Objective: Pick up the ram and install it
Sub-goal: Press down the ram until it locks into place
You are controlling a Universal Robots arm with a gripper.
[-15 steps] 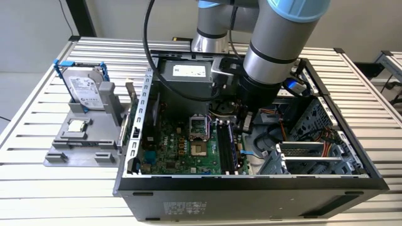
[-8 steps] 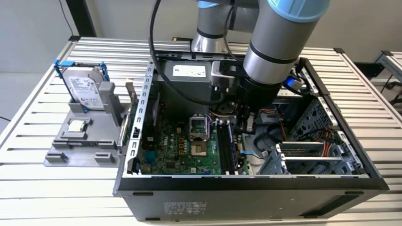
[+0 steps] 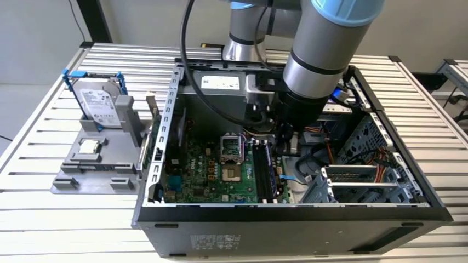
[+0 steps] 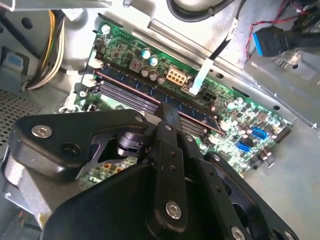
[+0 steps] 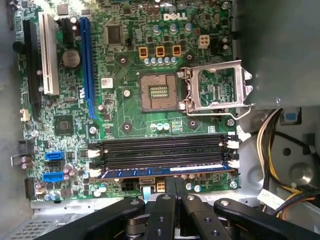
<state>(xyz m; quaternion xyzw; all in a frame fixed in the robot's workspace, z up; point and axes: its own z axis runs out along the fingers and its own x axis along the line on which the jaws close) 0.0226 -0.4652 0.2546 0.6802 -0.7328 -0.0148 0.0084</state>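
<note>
– Looking for the ram: where does it sit?

– By my reading, it is in the black plastic memory slot, the outermost of four, along the edge of the green motherboard next to the bare floor of the open black and grey metal computer case. A thin strip along that slot in the first wrist view looks like the upper edge of the long, flat blue circuit-board ram. It is seen edge-on, so I cannot be certain.

– And the black two-fingered gripper?

– Its fingers lie together with only a seam between them, and nothing shows in that seam. In both wrist views the tips are at that outer slot, about mid-length. Whether they bear on the strip or stop just above it, I cannot tell.

– How would such a stick handle?

– I judge it to be light and stiff along its length, but thin and fragile. It would twist or crack if pushed unevenly, and its chips and gold contacts should not be squeezed or rubbed.

– So where should it be held?

– Hold it by the two flat faces close to the upper edge, near the middle, so it hangs level. Any pressing is best done straight down on that upper edge.

– Anything close by to mind?

– The open silver processor socket lies beyond the slots, apart from the fingers.
</note>
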